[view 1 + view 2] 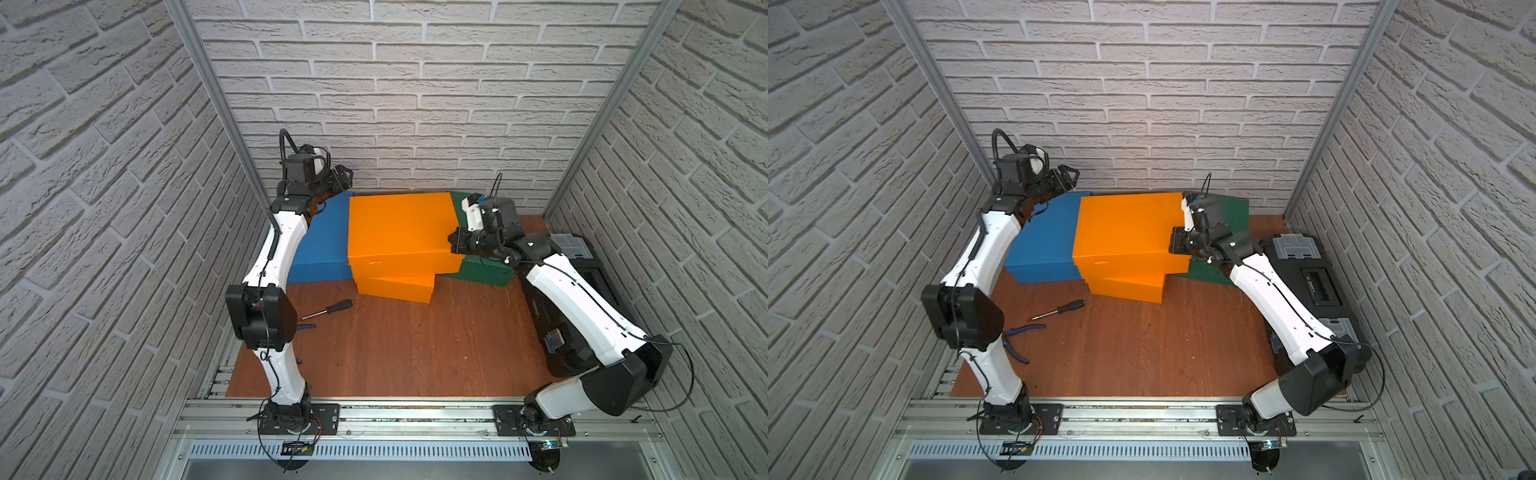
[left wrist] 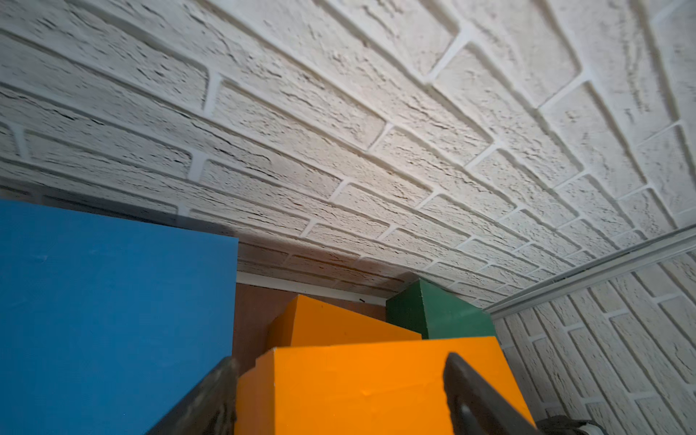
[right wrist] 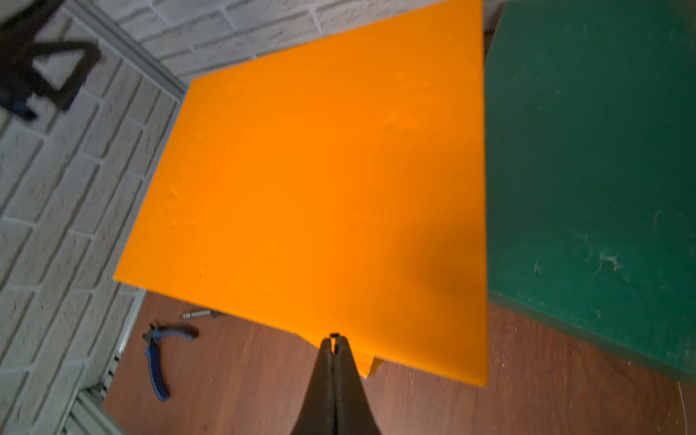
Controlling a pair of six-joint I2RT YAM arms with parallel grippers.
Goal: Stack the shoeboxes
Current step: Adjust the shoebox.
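Two orange shoeboxes are stacked in the middle at the back: the upper one (image 1: 399, 224) (image 1: 1125, 224) sits askew on the lower one (image 1: 399, 286). A blue shoebox (image 1: 324, 245) (image 2: 113, 320) stands to their left and a dark green one (image 1: 478, 270) (image 3: 595, 188) to their right. My left gripper (image 1: 347, 176) (image 2: 339, 358) hangs open above the blue box's far corner, close to the back wall, holding nothing. My right gripper (image 1: 453, 241) (image 3: 334, 339) is shut and empty, its tips at the right edge of the upper orange box (image 3: 320, 188).
A black-handled screwdriver (image 1: 328, 309) and blue-handled pliers (image 1: 1017, 336) lie on the wooden table (image 1: 415, 353) in front of the blue box. A black toolbox (image 1: 1308, 270) lies along the right wall under my right arm. Brick walls enclose three sides.
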